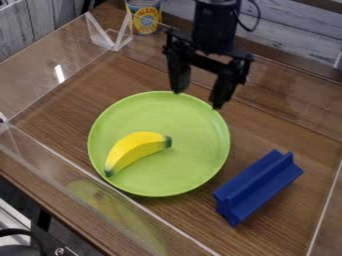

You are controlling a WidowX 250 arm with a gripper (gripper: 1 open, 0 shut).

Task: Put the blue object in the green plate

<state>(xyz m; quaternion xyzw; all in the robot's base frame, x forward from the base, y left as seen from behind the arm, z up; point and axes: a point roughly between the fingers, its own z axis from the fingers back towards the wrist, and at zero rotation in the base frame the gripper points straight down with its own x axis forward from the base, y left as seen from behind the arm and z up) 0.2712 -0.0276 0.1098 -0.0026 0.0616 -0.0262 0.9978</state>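
Gripper (198, 82) hangs with its black fingers spread wide and empty above the far rim of the green plate (195, 130), touching nothing. On the wooden worktop (281, 125), the plate carries a yellow banana (135, 150). Just beside its right edge lies the blue object (258, 186). No writing is legible.

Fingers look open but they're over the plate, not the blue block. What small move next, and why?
Probably shift the gripper toward the lower right of the picture until it is above the blue block. The fingers are open and empty over the far rim of the green plate, which holds only a banana, while the block lies on the table beside the plate, untouched.
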